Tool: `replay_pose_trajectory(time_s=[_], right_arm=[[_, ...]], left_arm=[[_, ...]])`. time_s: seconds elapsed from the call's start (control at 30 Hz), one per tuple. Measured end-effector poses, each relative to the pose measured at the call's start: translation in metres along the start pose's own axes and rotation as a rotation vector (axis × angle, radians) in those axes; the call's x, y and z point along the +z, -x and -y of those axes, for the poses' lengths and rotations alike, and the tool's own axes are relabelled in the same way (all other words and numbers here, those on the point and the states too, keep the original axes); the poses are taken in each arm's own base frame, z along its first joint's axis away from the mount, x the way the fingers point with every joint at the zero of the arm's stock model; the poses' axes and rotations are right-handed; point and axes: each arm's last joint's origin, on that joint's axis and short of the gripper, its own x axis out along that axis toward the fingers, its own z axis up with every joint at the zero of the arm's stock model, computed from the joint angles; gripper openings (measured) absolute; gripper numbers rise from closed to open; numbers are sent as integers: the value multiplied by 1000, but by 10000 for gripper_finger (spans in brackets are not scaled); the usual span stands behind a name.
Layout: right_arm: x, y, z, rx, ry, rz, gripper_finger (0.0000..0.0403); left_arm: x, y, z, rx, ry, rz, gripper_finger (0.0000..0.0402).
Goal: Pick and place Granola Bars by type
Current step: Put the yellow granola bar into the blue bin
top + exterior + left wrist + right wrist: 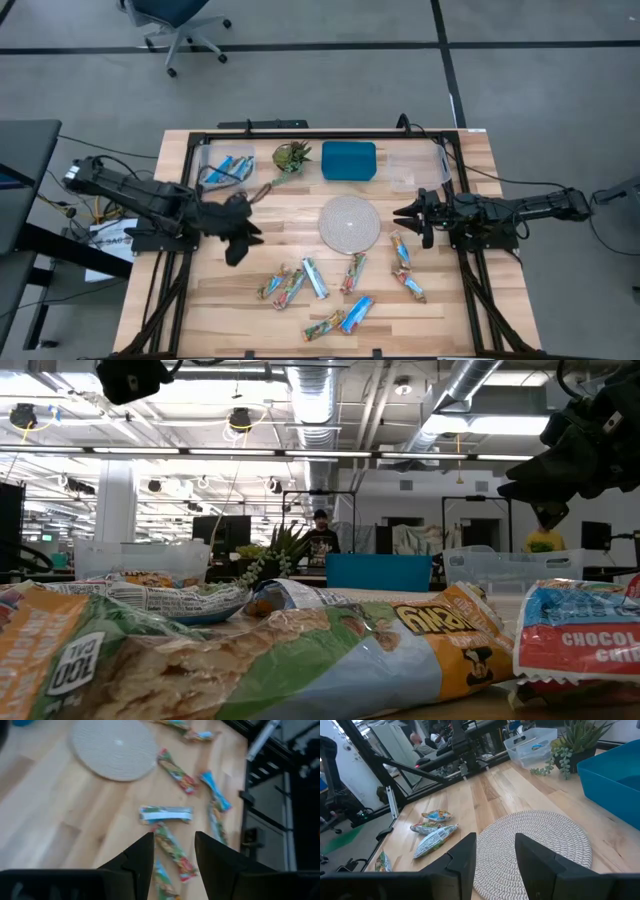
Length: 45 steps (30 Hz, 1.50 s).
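Wooden surface [300,310] is carrying scattered Granola Bars [315,278]; left end effector [236,250] is hovering released high over the table, a bar in view lengthwise between its fingers, right end effector [412,222] released.

Both end effectors [238,240] [405,213] agape, empty

A round woven mat [350,222] lay mid-worktop [470,300] — behind it sat a blue bin [349,160], beside a leafy plant [292,156].

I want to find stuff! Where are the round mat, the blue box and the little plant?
Round mat [350,223], high view, on its woven middle.
Blue box [349,160], high view, on its middle.
Little plant [292,156], high view, on its green leaves.
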Motion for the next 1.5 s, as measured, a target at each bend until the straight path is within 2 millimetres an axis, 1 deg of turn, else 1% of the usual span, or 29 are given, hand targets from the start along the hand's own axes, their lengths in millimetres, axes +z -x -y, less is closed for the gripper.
replay_pose_trajectory(time_s=[0.13,0.3,0.4,0.5,0.63,0.8,0.93,1.13,1.2,1.27,1.37,1.5], right_arm=[[0,0,0,-1,0,0,127],[0,0,0,-1,0,0,127],[0,0,0,0,0,0,127],[0,0,0,0,0,0,127],[0,0,0,0,0,0,127],[0,0,0,0,0,0,127],[0,0,0,-1,0,0,127],[0,0,0,0,0,0,127],[0,0,0,-1,0,0,127],[0,0,0,-1,0,0,127],[0,0,0,0,0,0,127],[0,0,0,0,-1,1,127]], left_arm=[[-12,-19,15,-18,4,-86,135],[-30,-46,26,56,82,-185,135],[-39,-63,29,108,114,-236,135],[-49,-78,32,146,110,-289,137],[-58,-96,31,187,94,-349,151],[-65,-110,31,218,61,-384,184],[-67,-121,33,202,66,-388,215],[-77,-144,35,179,64,-447,249],[-79,-150,32,197,62,-457,251],[-79,-152,30,216,63,-454,250],[-76,-154,26,260,68,-411,242],[-75,-156,23,277,73,-414,228]])
